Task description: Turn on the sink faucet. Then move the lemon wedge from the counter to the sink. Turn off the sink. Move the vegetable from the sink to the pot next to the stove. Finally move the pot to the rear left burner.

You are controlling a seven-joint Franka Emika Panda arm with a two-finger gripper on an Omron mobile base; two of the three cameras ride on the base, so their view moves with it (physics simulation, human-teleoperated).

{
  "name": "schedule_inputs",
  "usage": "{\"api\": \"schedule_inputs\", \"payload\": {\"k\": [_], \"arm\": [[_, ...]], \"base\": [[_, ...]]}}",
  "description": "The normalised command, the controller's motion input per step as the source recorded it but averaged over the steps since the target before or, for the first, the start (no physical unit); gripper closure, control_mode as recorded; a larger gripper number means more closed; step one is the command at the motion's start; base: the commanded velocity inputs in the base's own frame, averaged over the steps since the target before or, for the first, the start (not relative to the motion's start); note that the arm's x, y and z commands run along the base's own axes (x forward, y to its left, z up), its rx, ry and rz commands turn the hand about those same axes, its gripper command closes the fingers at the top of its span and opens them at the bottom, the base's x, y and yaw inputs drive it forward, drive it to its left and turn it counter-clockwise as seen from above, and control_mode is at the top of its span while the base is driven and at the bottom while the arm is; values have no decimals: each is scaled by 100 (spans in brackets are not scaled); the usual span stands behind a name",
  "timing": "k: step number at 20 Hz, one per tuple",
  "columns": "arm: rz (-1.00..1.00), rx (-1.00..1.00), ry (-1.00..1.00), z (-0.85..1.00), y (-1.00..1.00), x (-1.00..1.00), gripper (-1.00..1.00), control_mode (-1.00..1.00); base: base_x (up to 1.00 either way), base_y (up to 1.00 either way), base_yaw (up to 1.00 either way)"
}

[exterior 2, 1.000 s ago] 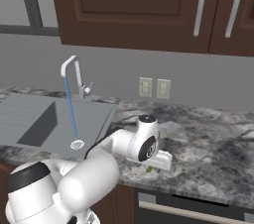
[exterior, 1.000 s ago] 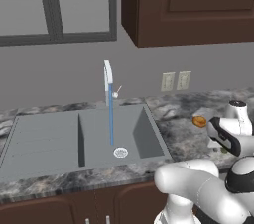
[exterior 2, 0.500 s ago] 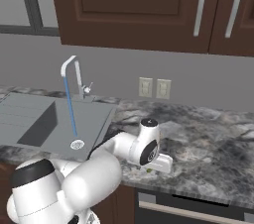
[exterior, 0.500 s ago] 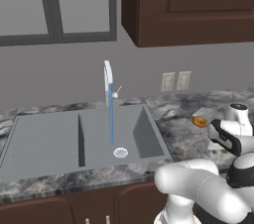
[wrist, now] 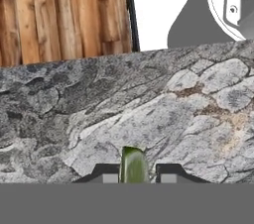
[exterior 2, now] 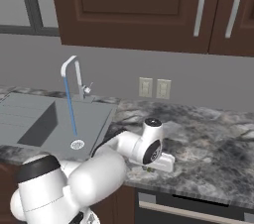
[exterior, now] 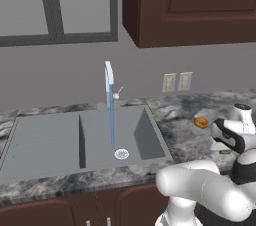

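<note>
Fingers (wrist: 133,177) pinch the wedge (wrist: 133,164) low on the table (wrist: 149,109); the narrow grip could slip on lifting toward the running sink (exterior: 100,140).

arm folded low over the counter edge, hand tipped down; gripper (wrist: 134,174) fingertips (wrist: 106,172) pinched on the lemon wedge (wrist: 133,164).

Kitchen, sink (exterior: 45,145), faucet (exterior: 109,77), stone counter (exterior 2: 208,134)

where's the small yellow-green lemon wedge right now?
In the hand view the yellow-green lemon wedge sits between the gripper's two dark fingertips, on the dark marbled stone counter near its front edge, right of the grey sink.
</note>
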Motion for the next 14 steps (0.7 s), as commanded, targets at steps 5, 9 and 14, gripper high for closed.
{"api": "schedule_inputs", "payload": {"k": [5, 9, 14], "arm": [[0, 0, 0, 0, 1, -1, 100, -100], [0, 0, -4, 14, 27, -21, 100, -100], [1, -3, -4, 28, 69, -34, 100, -100]], "base": [[0, 0, 0], [0, 0, 0], [0, 0, 0]]}}
